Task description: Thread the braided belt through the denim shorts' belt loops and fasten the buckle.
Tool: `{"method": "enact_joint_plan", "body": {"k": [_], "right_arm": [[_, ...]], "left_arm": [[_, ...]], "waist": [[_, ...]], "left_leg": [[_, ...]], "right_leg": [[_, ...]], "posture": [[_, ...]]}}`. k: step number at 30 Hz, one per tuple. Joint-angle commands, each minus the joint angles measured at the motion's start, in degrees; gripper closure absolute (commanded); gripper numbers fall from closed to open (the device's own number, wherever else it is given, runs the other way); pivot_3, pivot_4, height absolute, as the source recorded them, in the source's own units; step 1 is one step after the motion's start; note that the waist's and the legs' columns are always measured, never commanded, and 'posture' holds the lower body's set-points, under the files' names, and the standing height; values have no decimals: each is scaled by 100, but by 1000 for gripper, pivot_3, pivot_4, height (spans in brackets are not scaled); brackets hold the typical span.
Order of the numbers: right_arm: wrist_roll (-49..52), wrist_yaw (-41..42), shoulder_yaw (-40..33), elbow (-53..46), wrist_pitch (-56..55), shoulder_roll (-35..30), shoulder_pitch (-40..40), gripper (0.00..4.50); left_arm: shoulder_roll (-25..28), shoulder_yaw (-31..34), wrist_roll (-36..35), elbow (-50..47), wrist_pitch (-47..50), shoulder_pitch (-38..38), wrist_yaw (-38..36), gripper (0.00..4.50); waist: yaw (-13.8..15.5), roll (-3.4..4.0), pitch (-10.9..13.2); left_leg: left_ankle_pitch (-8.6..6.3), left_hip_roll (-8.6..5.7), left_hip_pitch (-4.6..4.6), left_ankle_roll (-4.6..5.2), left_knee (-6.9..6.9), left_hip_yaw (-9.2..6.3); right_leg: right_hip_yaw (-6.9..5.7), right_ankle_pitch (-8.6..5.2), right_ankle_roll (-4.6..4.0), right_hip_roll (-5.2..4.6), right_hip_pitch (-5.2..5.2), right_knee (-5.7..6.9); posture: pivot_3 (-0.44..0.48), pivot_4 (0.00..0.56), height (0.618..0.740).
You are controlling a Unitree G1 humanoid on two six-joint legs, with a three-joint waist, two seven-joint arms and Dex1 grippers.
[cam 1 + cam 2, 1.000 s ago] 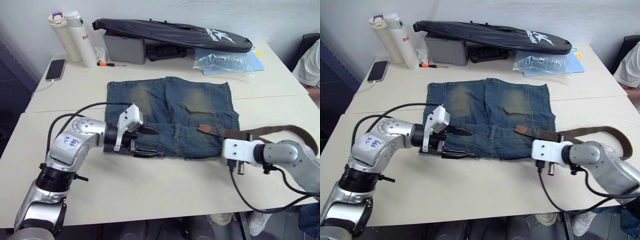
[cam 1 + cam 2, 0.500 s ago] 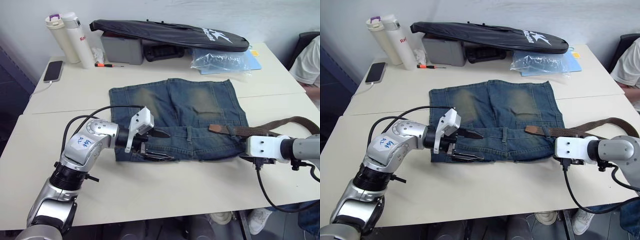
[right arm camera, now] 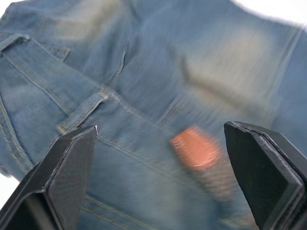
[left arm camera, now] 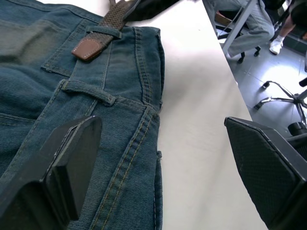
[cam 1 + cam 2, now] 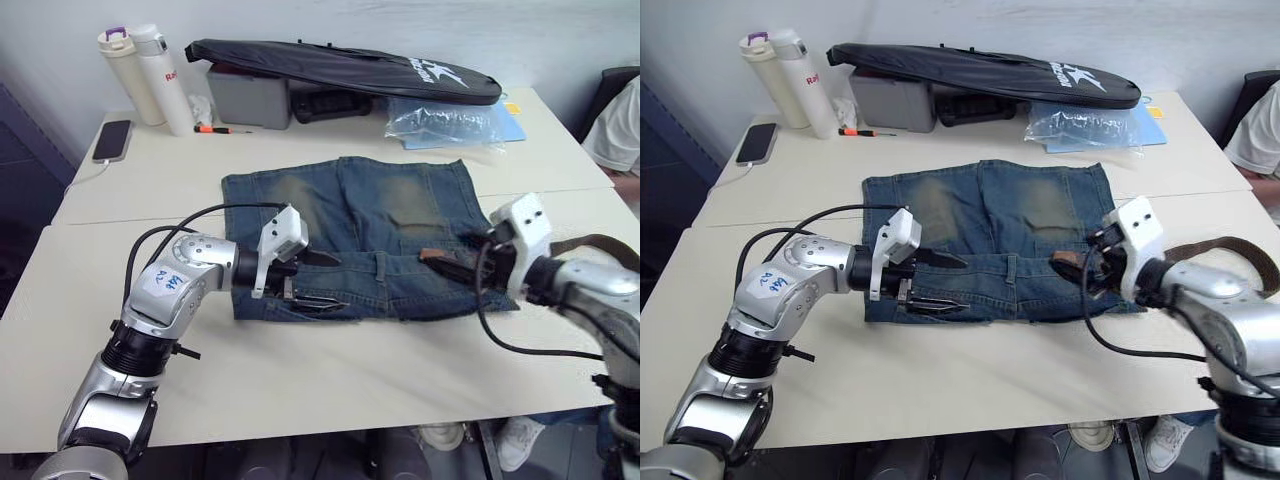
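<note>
Swinging in from the counter's edge, the right gripper now hovers over the shorts' waistband, its fingers spread wide with the belt's tan leather tip directly ahead of it. Nothing is held there. Over at the other end of the waistband, the left gripper sits with its fingers also parted, one above the denim, the other out over the bare counter, clamping nothing.

Progress looks early: the belt passes under one loop by the right gripper, as the left wrist view shows, and the next loop lies empty right in front of it. The rest trails off behind the right gripper. I can't see the buckle, so fastening is a long way off.

Woven brown strap, smooth leather tip, faded stitched denim lying flat.
</note>
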Motion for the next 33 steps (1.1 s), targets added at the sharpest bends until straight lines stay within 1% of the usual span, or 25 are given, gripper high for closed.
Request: {"method": "enact_joint_plan", "body": {"k": [1, 4, 6, 9, 12, 15, 17, 18, 20, 22, 25, 30, 33], "right_arm": [[-31, -106, 131, -695, 141, -247, 213, 35], [106, 199, 143, -910, 199, -635, 349, 35], [157, 356, 51, -1014, 354, -1011, 440, 35], [152, 506, -98, -1156, 542, -1554, 680, 35], [271, 542, -262, -1408, 720, -1733, 949, 35], [295, 265, -461, -1726, 938, -1522, 1117, 35], [244, 12, -566, -1908, 1096, -1345, 1189, 35], [227, -92, -587, -1981, 1172, -1273, 1194, 35], [123, -474, -694, -2173, 1389, -972, 1218, 35], [91, -758, -787, -2356, 1597, -681, 1210, 35], [81, -1012, -859, -2575, 1833, -341, 1151, 35], [66, -1265, -946, -2868, 2160, -13, 1064, 35], [63, -1355, -999, -2995, 2283, 106, 1010, 35]], "left_arm": [[-162, 54, 89, -20, -186, -268, 154, 0], [-336, -86, 211, 216, -341, -495, 124, 0], [-520, -246, 374, 567, -527, -757, 63, 0], [-1132, -510, 751, 1632, -842, -1453, 219, 0], [-1808, -702, 1107, 2823, -1379, -2100, 227, 0], [-2609, -779, 1504, 4453, -2214, -2829, 334, 0], [-3044, -776, 1785, 5547, -2873, -3240, 451, 0], [-3181, -758, 1891, 5956, -3141, -3381, 482, 0], [-3536, -879, 2304, 6920, -3848, -3695, 743, 0], [-3876, -933, 2653, 7654, -4324, -3952, 1124, 0], [-4184, -926, 2980, 8205, -4638, -4103, 1627, 0], [-4412, -911, 3343, 8567, -4783, -4120, 2306, 0], [-4485, -862, 3439, 8660, -4720, -4101, 2614, 0]], "waist": [[0, 11, -3], [-16, 12, -4], [-28, 14, -5], [13, 9, -2], [20, 6, -1], [25, -9, 8], [10, -19, 14], [1, -14, 11], [-18, -13, 11], [-14, -13, 10], [8, -13, 11], [20, -12, 10], [27, -12, 10]], "left_leg": [[-4, -2, -7, 7, 4, 0], [-19, -8, -23, 34, 22, 0], [-22, -9, -23, 40, 24, 3], [-34, -10, -23, 62, 31, 2], [-37, -10, -26, 76, 36, 2], [-39, -11, -31, 79, 35, 2], [-41, -10, -36, 82, 36, 2], [-42, -11, -49, 85, 35, 2], [-45, -12, -58, 89, 35, 6], [-44, -11, -57, 89, 34, 5], [-44, -11, -58, 90, 34, 4], [-46, -12, -62, 94, 37, 4], [-49, -13, -62, 100, 36, 4]], "right_leg": [[0, 2, 1, 0, -1, 1], [0, 4, 5, 0, -2, -9], [2, 6, 8, -1, 0, -11], [-2, 7, 12, -1, 3, -12], [-1, 12, 17, -1, 3, -32], [-2, 12, 18, -1, 0, -38], [-5, 13, 20, 0, -2, -38], [-6, 16, 25, -1, -4, -37], [-6, 17, 26, -1, -9, -39], [-10, 17, 28, -1, -13, -42], [-12, 18, 28, -1, -15, -44], [-13, 20, 33, -3, -16, -47], [-12, 21, 34, -4, -16, -47]], "posture": [[0, 150, 740], [0, 150, 740], [0, 150, 740], [0, 150, 740], [0, 150, 740], [0, 150, 740], [0, 150, 740], [0, 150, 740], [0, 150, 740], [0, 150, 740], [0, 150, 740], [0, 150, 740], [0, 150, 740]]}}
